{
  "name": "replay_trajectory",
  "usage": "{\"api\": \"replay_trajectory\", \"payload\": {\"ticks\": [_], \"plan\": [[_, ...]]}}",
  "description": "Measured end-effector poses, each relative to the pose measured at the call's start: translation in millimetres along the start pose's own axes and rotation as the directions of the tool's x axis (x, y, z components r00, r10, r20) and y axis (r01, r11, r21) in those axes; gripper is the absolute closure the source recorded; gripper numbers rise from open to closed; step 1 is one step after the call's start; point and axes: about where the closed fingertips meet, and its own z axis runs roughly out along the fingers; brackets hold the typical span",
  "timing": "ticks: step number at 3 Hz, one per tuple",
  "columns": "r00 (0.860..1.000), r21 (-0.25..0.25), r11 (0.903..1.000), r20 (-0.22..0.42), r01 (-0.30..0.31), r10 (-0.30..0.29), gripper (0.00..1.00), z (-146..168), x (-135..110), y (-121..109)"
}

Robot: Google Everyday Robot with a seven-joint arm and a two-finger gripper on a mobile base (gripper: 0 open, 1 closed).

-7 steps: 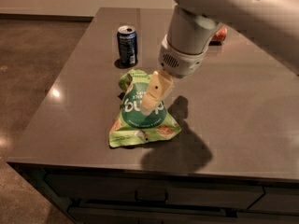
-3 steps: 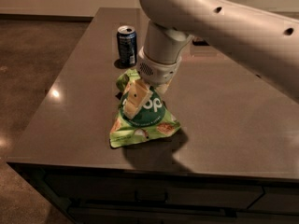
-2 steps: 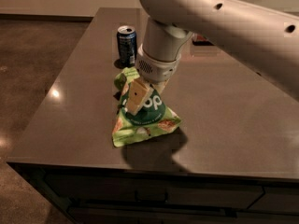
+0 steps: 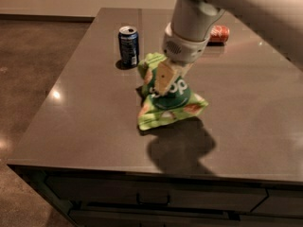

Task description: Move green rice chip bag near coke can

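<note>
Green rice chip bag [image 4: 171,100] is pinched by the tool [image 4: 164,79], held above the counter [image 4: 85,117]. Coke can [image 4: 219,33] is seen at 1 o'clock, blue can [image 4: 128,45] at 11.

Finishes, table [image 4: 80,112] and load
Table polished, smooth, glinting. Chip bag [image 4: 173,105] crinkled glossy film. End effector [image 4: 162,84] at the bag's top, pinching it: matt tan pad [image 4: 164,75], smooth white shell. Blue can [image 4: 128,45]: shiny metal top.

Kitchen-like — dark countertop [image 4: 85,126], drawers [image 4: 156,198].
</note>
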Motion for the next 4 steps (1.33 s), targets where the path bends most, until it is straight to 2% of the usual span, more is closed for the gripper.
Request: {"api": "replay_trajectory", "payload": {"ticks": [1, 2, 3, 4], "plan": [[1.0, 0.041, 0.9991, 0.016, -0.004, 0.003, 1.0, -27, 7, -40], [1.0, 0.061, 0.9981, 0.016, -0.003, 0.002, 1.0, -42, 13, -80], [0.999, 0.086, 0.9961, 0.031, -0.017, 0.014, 1.0, -53, 22, -129], [0.999, 0.108, 0.9936, 0.043, -0.032, 0.027, 1.0, -53, 33, -167]]}}
